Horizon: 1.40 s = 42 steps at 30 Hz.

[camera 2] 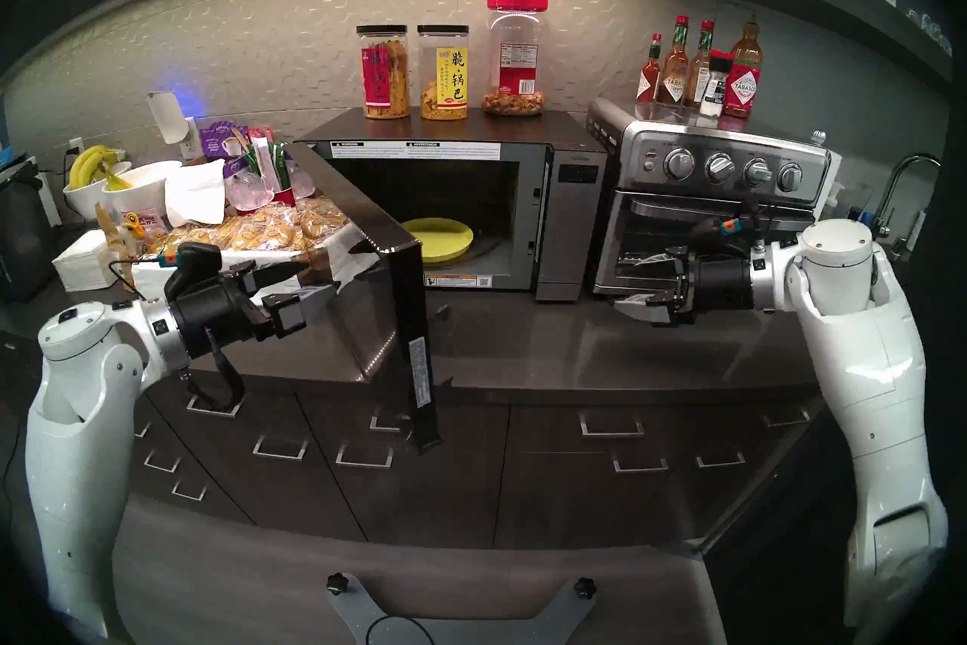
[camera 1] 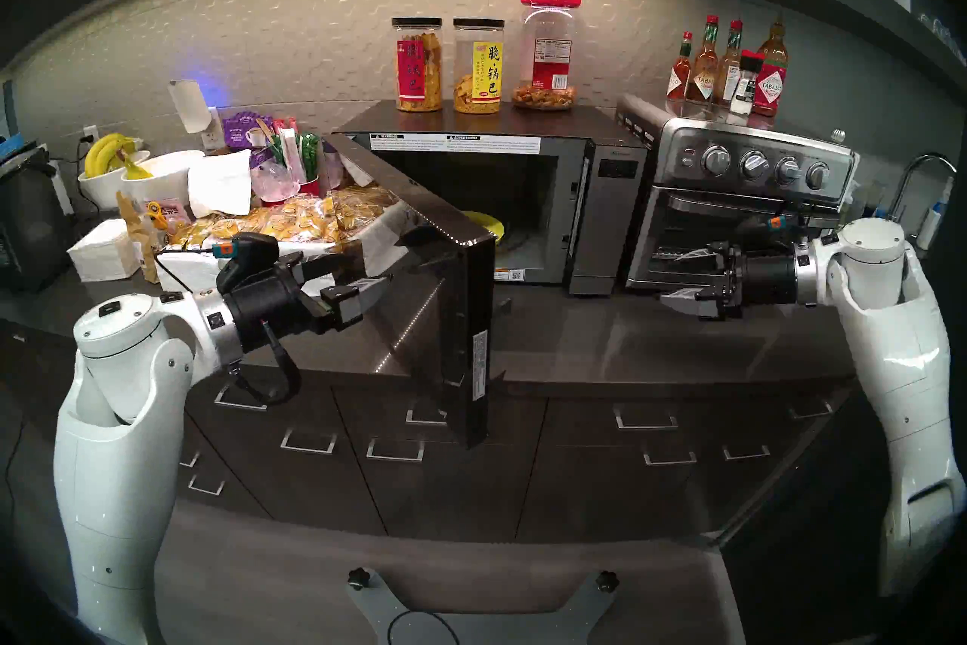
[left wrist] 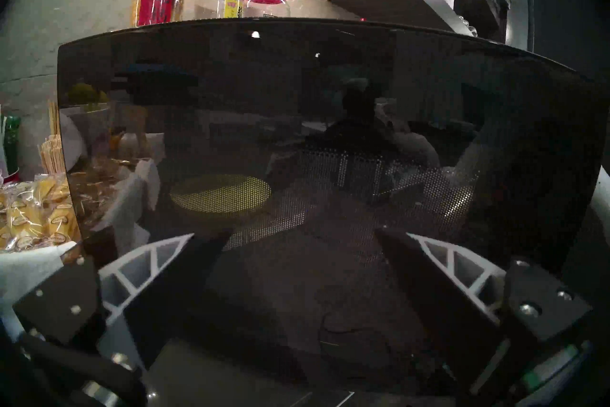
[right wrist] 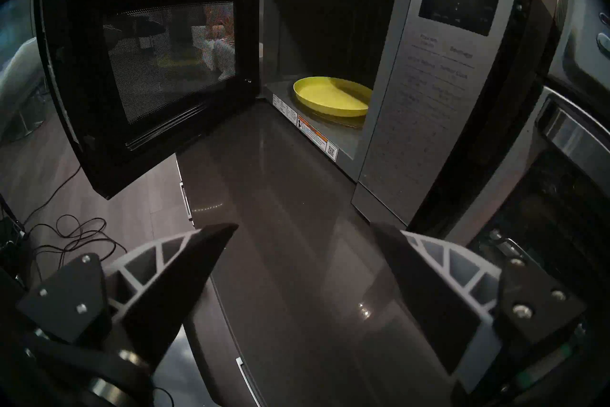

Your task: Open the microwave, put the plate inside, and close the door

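Observation:
The microwave (camera 1: 602, 209) stands on the counter with its black glass door (camera 1: 418, 272) swung far out toward me on its left hinge. The yellow plate (camera 2: 437, 238) lies flat on the oven floor inside, plain in the right wrist view (right wrist: 331, 95) and dim through the door mesh (left wrist: 219, 196). My left gripper (camera 1: 374, 269) is open, its fingertips close against the door's outer glass (left wrist: 297, 132); I cannot tell whether they touch it. My right gripper (camera 1: 670, 277) is open and empty above the counter, right of the oven opening.
A stainless toaster oven (camera 1: 732, 209) stands just behind my right gripper. Three snack jars (camera 1: 418, 68) sit on the microwave, and sauce bottles (camera 1: 732, 68) on the toaster oven. Left of the door are a snack tray (camera 1: 272, 225) and banana bowls (camera 1: 110, 162). A faucet (camera 1: 921, 178) rises far right.

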### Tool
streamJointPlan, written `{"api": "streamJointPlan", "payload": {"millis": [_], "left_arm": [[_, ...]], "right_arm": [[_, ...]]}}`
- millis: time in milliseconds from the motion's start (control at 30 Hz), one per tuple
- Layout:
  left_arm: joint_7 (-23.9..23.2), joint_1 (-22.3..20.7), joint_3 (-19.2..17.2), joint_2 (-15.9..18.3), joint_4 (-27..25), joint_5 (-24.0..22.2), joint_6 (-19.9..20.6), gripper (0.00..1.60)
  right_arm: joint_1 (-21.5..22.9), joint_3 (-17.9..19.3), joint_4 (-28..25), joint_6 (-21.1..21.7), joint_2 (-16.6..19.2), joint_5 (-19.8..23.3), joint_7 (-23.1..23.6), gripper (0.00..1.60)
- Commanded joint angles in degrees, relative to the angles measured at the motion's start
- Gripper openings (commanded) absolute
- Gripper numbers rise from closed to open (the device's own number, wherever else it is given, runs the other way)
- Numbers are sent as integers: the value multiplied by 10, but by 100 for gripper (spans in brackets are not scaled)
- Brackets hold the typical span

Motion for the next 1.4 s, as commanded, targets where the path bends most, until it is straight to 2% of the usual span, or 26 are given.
{"api": "streamJointPlan", "payload": {"millis": [0, 433, 600, 733, 1133, 1367], "left_arm": [[47, -65, 49, 6, -4, 11, 15, 160], [120, -147, 149, 0, 39, 53, 40, 160], [143, -172, 174, -11, 60, 72, 50, 160], [179, -194, 195, -19, 79, 101, 59, 160], [243, -232, 225, -47, 120, 143, 64, 160], [265, -248, 232, -57, 142, 156, 51, 160]], "right_arm": [[7, 5, -3, 1, 1, 3, 1, 160], [7, 5, -3, 2, 1, 3, 1, 160], [7, 5, -3, 2, 1, 3, 1, 160], [7, 5, -3, 2, 1, 3, 1, 160], [7, 5, -3, 2, 1, 3, 1, 160], [7, 5, -3, 2, 1, 3, 1, 160]]}}
